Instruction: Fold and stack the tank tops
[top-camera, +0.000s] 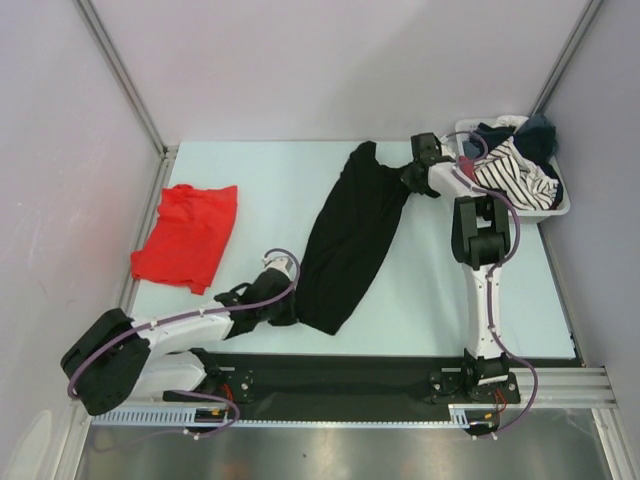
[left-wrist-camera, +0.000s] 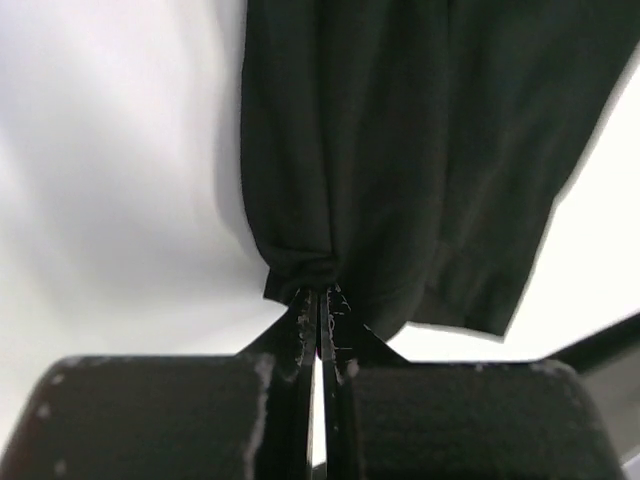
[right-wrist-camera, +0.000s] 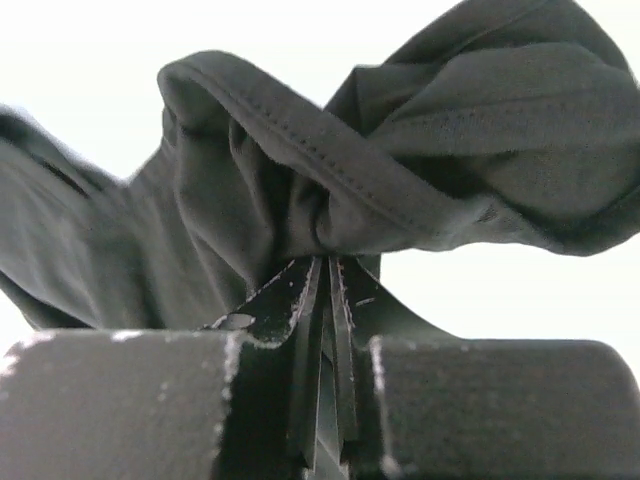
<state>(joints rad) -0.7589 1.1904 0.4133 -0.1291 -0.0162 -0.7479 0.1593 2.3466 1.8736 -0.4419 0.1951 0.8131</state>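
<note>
The black tank top (top-camera: 350, 235) stretches as a long narrow band diagonally across the table, from near centre to the far right. My left gripper (top-camera: 291, 303) is shut on its near end; the left wrist view shows bunched black fabric (left-wrist-camera: 400, 150) pinched at the tips of the left gripper (left-wrist-camera: 322, 292). The far end is held by my right gripper (top-camera: 405, 172), and the right wrist view shows a hemmed fold of the black cloth (right-wrist-camera: 400, 170) clamped at the tips of that gripper (right-wrist-camera: 327, 262). The red tank top (top-camera: 187, 235) lies folded flat at the table's left side.
A white basket (top-camera: 562, 205) stands at the far right corner with a striped garment (top-camera: 515, 170) and dark clothes in it. Grey walls close in the table on the left, back and right. A black strip runs along the near edge by the arm bases.
</note>
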